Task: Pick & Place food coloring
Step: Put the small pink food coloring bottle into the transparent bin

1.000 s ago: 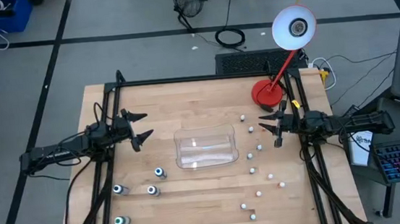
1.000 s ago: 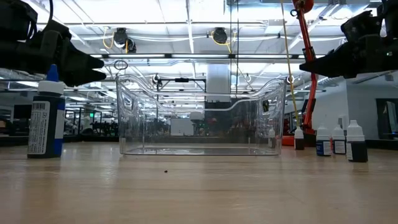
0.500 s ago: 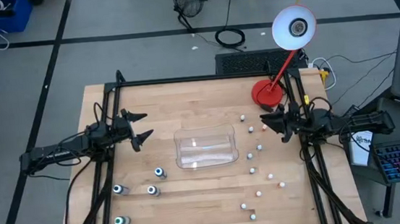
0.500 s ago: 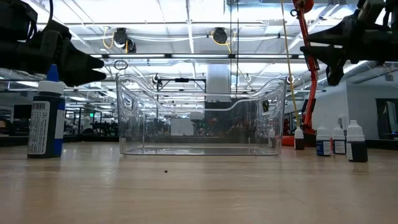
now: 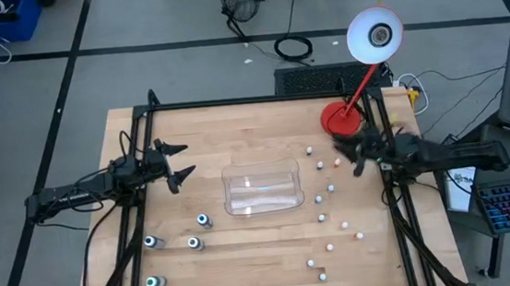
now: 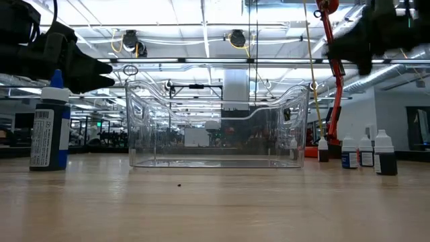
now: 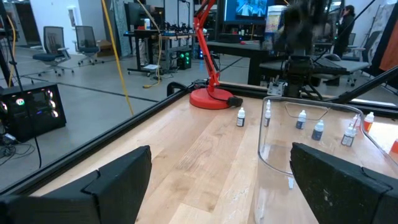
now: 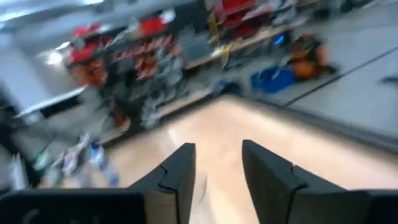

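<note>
The food coloring bottles stand upright on the table in two groups. A few blue- and green-topped ones (image 5: pixel 194 244) are on the table's left near side, one close up in the low view (image 6: pixel 50 124). Several white-capped ones (image 5: pixel 323 217) are scattered right of the clear tray (image 5: pixel 262 187). My left gripper (image 5: pixel 181 162) is open and hovers left of the tray, above the table. My right gripper (image 5: pixel 350 151) is open and raised above the far right bottles, near the lamp base. It is blurred in the low view (image 6: pixel 356 47) and in its wrist view (image 8: pixel 217 171).
A red desk lamp stands on its base (image 5: pixel 338 117) at the far right corner, its white head (image 5: pixel 375 35) over the edge. Black frame rails (image 5: pixel 140 199) run along the table's left and right sides. Bare wood lies near the tray's near side (image 5: pixel 265 253).
My right gripper has risen and swung toward the table's far edge, near the lamp base, turning about its wrist as it went; it is blurred with motion now. The left arm, the tray and the bottles have kept still.
</note>
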Motion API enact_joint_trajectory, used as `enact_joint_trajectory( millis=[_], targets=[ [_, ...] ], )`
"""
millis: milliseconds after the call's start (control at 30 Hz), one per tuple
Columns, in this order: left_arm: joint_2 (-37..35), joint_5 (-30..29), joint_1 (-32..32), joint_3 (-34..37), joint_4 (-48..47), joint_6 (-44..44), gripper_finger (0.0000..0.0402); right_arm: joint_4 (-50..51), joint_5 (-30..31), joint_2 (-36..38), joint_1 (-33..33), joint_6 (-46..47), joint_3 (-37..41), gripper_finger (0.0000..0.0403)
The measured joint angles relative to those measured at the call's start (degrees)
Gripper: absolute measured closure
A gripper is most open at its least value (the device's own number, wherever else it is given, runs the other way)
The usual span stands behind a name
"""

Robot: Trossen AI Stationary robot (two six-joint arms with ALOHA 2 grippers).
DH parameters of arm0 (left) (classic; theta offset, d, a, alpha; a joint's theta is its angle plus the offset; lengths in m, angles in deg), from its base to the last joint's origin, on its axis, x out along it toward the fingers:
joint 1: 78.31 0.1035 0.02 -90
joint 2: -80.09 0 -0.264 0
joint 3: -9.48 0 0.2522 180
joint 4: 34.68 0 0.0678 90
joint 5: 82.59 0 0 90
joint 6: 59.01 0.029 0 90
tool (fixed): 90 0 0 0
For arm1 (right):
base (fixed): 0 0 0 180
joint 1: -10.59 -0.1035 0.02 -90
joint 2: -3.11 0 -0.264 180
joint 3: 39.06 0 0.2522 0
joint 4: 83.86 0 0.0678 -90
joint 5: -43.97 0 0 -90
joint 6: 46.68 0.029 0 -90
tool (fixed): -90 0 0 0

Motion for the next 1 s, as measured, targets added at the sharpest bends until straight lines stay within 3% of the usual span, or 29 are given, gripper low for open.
enact_joint_trajectory(
  millis=[100, 233, 367, 500, 700, 1000],
  targets=[
    [0.00, 0.00, 0.00, 0.02, 0.00, 0.00, 0.0023, 16.77, 4.00, -11.82, 2.14, 0.75, -13.48, 0.0243],
    [0.00, -0.02, 0.00, 0.02, 0.01, 0.00, 0.0023, 31.95, 3.32, -30.93, 6.26, 1.73, -32.24, 0.0199],
    [0.00, -0.02, 0.00, 0.02, -0.02, 0.00, 0.0023, 45.58, -4.21, -49.88, 13.01, 0.40, -49.14, 0.0174],
    [0.00, -0.04, 0.00, 0.02, 0.00, 0.00, 0.0023, 55.43, -9.98, -64.49, 19.12, -0.54, -59.57, 0.0170],
    [0.00, 0.02, -0.01, 0.02, 0.00, 0.00, 0.0023, 58.53, -14.29, -76.98, 24.29, -1.70, -60.33, 0.0173],
    [0.00, 0.02, 0.00, 0.02, 0.00, 0.00, 0.0023, 56.23, -14.46, -84.62, 25.38, -1.32, -55.71, 0.0172]
  ],
)
